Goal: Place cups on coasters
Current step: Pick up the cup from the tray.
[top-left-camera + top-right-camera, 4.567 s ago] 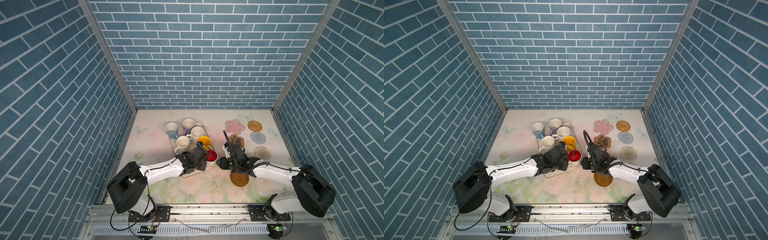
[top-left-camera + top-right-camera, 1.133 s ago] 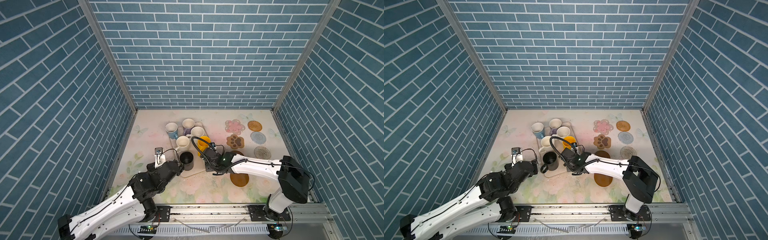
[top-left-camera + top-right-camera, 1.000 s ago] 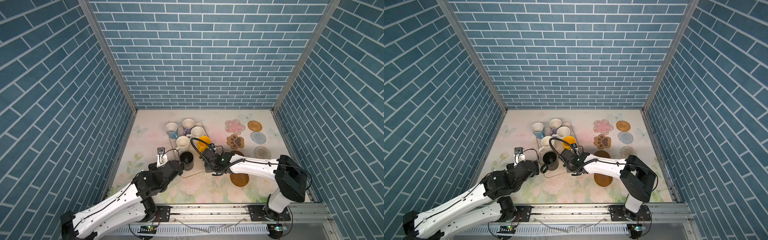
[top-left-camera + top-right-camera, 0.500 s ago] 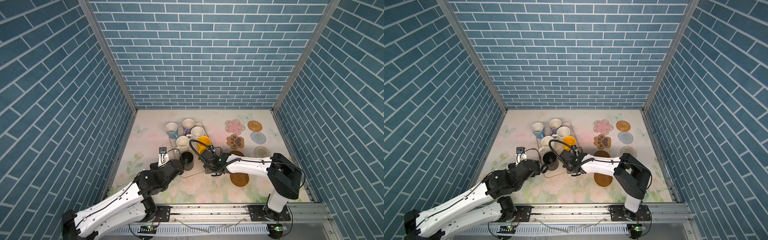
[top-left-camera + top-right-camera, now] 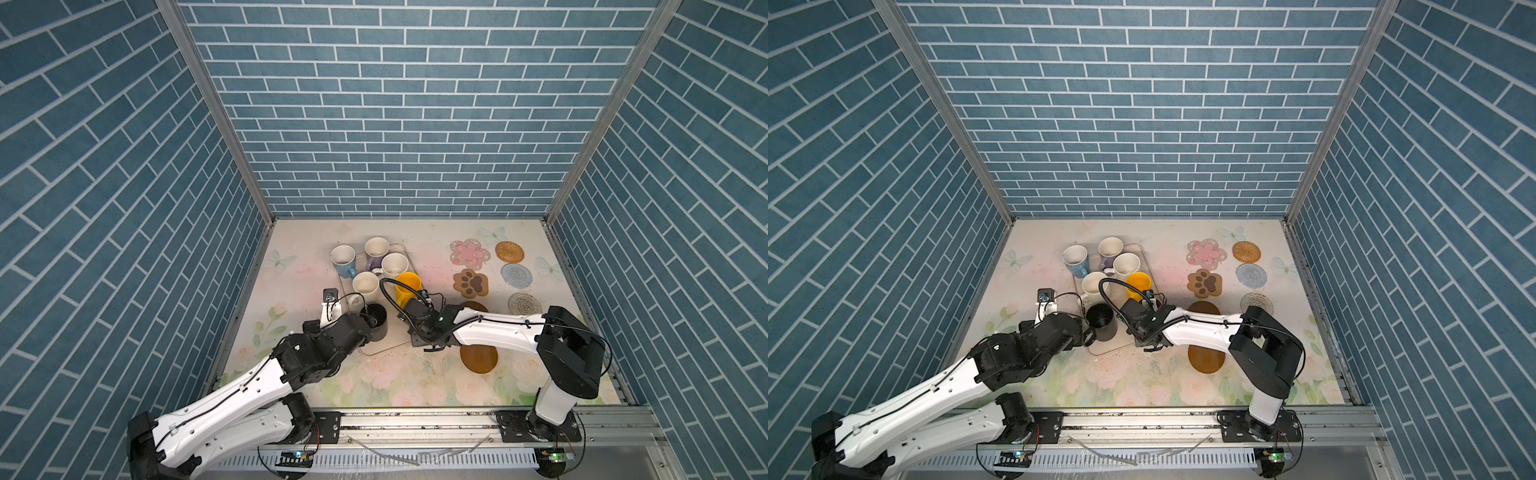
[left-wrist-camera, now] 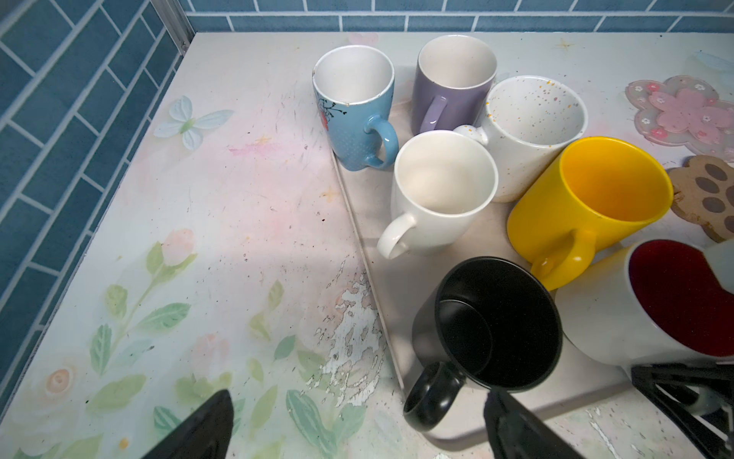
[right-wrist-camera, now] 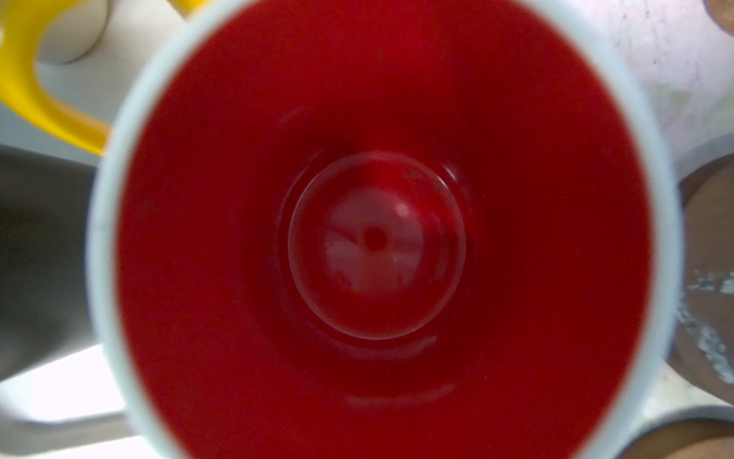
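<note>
The arms have moved apart since the earlier look. The left arm has backed off the tray toward its own side, and the right arm has stayed by the tray's near right corner.

Starting on the left, the left gripper (image 6: 357, 393) is spread wide and holds nothing. It hovers beside the black mug (image 5: 376, 324), whose glossy loop handle points out toward it, between the fingers (image 6: 516, 429) and close to one of them. That mug stands upright at the near left corner of the cream tray (image 6: 401, 294).

Huddled behind it, mouths up, are the light blue mug (image 5: 343, 259), lavender mug (image 5: 375, 253), plain cream mug (image 5: 365, 284), speckled cream mug (image 5: 395, 266) and yellow mug (image 5: 407, 284). All are smooth glazed cylinders packed close together.

Now the one that matters: the white mug with the red inside (image 7: 377, 238) stands upright at the tray's near right corner, straight beneath the right gripper (image 5: 422, 332). The wrist camera stares down its axis to the bottom. The jaws sit by the mug's near side, and I can't tell whether they've clamped it.

Further right every coaster is bare. One flat brown disc (image 5: 473, 306) lies just beside that mug, half under the arm, and the other brown disc (image 5: 478, 358) is nearer the front. Beyond them lie the paw-print coaster (image 5: 471, 282), pink flower coaster (image 5: 471, 255), rattan coaster (image 5: 509, 252), blue woven coaster (image 5: 516, 274) and whitish spiral coaster (image 5: 524, 303).

The right arm is plainly the nearer one. My read is a short carry rightward with the mug kept upright.
</note>
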Robot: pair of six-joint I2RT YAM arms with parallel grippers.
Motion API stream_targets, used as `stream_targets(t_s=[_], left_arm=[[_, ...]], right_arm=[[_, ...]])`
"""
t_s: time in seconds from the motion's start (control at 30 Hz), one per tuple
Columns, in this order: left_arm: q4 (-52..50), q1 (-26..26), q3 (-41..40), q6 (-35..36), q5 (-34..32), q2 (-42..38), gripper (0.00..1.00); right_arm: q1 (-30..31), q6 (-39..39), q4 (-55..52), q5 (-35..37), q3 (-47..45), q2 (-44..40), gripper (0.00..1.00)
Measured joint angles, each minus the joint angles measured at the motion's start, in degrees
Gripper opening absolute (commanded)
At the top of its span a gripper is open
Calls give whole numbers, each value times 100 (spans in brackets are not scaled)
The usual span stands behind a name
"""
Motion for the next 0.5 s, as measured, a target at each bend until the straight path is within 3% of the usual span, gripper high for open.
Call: stream_targets(t_s=[0.2,0.5], left_arm=[[68,4,61,391,225,-162,99],[-24,9,785,702,361,-63,99]], right_arm=[[-35,-197,-157,7,0,-356,0],[-144,-389,-365,74,-17,-1294,0]])
